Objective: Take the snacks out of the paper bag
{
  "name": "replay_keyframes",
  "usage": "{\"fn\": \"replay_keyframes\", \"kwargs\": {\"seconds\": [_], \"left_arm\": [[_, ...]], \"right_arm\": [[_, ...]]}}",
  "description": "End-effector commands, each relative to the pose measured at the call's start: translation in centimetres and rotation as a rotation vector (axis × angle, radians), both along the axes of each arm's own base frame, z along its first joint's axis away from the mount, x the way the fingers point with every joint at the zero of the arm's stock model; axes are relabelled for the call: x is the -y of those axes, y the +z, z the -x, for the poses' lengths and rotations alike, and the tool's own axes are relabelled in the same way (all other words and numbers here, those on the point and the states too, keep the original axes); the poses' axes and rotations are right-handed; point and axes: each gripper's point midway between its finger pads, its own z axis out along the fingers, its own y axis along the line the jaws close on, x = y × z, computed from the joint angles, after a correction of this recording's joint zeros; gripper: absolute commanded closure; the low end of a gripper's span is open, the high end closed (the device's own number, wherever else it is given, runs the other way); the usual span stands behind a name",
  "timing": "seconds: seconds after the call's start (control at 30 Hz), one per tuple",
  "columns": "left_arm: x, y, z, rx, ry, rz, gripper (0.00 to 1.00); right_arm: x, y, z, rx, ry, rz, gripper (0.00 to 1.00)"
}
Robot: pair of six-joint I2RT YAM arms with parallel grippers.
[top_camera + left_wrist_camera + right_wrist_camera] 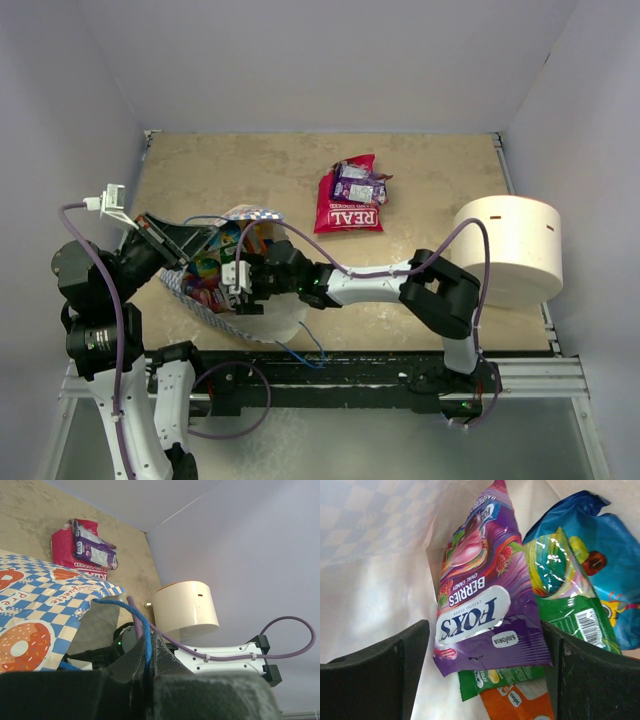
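A: Where's your right gripper (485, 630)?
B: Inside the paper bag (55, 605), left of centre in the top view. Jaws spread, one finger either side of the purple packet (480, 595). Can't tell if they touch it.
A: Anything else in there?
B: Green packet (560, 590) just right of the purple one, blue packet (600, 545) upper right, orange packet (520, 705) at the bottom edge.
A: Your left gripper (150, 655)?
B: Jaws pressed together on the blue cord handle (131, 611), bottom centre of the left wrist view.
A: Anything out already?
B: Red chip bag (348, 210) on the table (240, 160), upper centre, small purple packet (358, 185) lying on it. White cylinder roll (510, 250) at right.
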Motion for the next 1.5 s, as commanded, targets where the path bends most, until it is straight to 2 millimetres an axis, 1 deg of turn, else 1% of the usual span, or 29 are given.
{"fn": "replay_keyframes", "kwargs": {"seconds": [0.0, 0.1, 0.17, 0.23, 0.3, 0.4, 0.47, 0.5, 0.57, 0.67, 0.7, 0.83, 1.0, 1.1, 1.2, 1.33, 1.47], "left_arm": [[0.2, 0.9, 0.6, 0.028, -0.008, 0.0, 1.0], [0.3, 0.9, 0.7, 0.022, -0.008, 0.003, 1.0], [0.3, 0.8, 0.7, 0.017, -0.005, 0.002, 1.0], [0.3, 0.9, 0.9, 0.018, -0.004, -0.001, 1.0], [0.3, 0.9, 1.0, 0.018, -0.001, -0.005, 1.0], [0.1, 0.9, 1.1, 0.018, 0.016, -0.006, 1.0], [0.1, 1.0, 1.1, 0.019, 0.02, -0.005, 1.0], [0.1, 1.0, 1.2, 0.02, 0.021, -0.005, 1.0], [0.1, 1.0, 1.4, 0.018, 0.027, -0.005, 1.0], [0.1, 1.2, 1.6, 0.018, 0.036, -0.005, 1.0], [0.1, 1.2, 1.7, 0.021, 0.038, -0.008, 1.0], [-0.1, 1.3, 1.8, 0.022, 0.054, -0.016, 1.0], [-0.4, 1.3, 1.7, 0.024, 0.079, -0.023, 1.0], [-0.6, 0.8, 1.6, 0.012, 0.093, -0.031, 1.0], [-0.8, 0.4, 1.5, 0.008, 0.111, -0.034, 1.0], [-1.2, -0.2, 1.1, -0.01, 0.134, -0.03, 1.0], [-1.6, -1.0, 0.8, -0.043, 0.161, -0.033, 1.0]], "right_arm": [[-1.6, 1.9, 0.6, 0.027, 0.093, -0.053, 0.15], [-1.9, 1.4, 0.4, 0.003, 0.077, -0.06, 0.24], [-2.0, 1.7, 0.5, -0.007, 0.074, -0.068, 0.33], [-2.0, 2.7, 0.7, -0.035, 0.066, -0.097, 0.44], [-1.7, 3.7, 0.6, -0.032, 0.049, -0.123, 0.53], [-1.1, 4.5, 0.9, -0.051, 0.037, -0.141, 0.69], [-0.7, 5.3, 1.2, -0.076, 0.032, -0.162, 0.75], [-0.6, 5.4, 1.4, -0.09, 0.029, -0.169, 0.78], [-0.4, 5.5, 1.6, -0.122, 0.022, -0.179, 0.88], [-0.3, 6.2, 2.1, -0.164, 0.026, -0.199, 0.99], [-0.2, 6.6, 2.2, -0.167, 0.025, -0.206, 1.0], [0.8, 8.5, 2.2, -0.181, -0.007, -0.24, 1.0], [3.3, 11.6, 2.1, -0.179, -0.083, -0.278, 1.0], [5.4, 13.9, 1.9, -0.201, -0.159, -0.301, 1.0], [7.4, 15.4, 2.4, -0.228, -0.195, -0.286, 1.0], [11.2, 17.6, 2.5, -0.254, -0.295, -0.287, 1.0], [15.2, 21.0, 3.6, -0.263, -0.338, -0.33, 1.0]]}}
